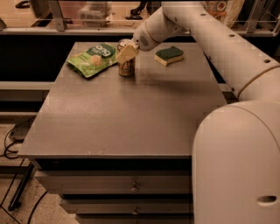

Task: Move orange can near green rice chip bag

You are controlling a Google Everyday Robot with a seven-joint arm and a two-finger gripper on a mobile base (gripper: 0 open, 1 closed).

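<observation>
The orange can (126, 69) stands upright on the grey table (131, 113) at the back, just right of the green rice chip bag (92, 59), which lies flat with its dark green patch facing up. My gripper (125, 53) reaches in from the upper right and is opening around the can's upper part. One pale finger (127, 52) lies across the can's top and hides part of it. The can's base rests on or sits just above the tabletop.
A yellow sponge with a green top (169, 55) lies at the back right of the table. My white arm (210, 39) spans the right side. Drawers (131, 188) sit under the table's front edge. A railing (57, 13) runs behind it.
</observation>
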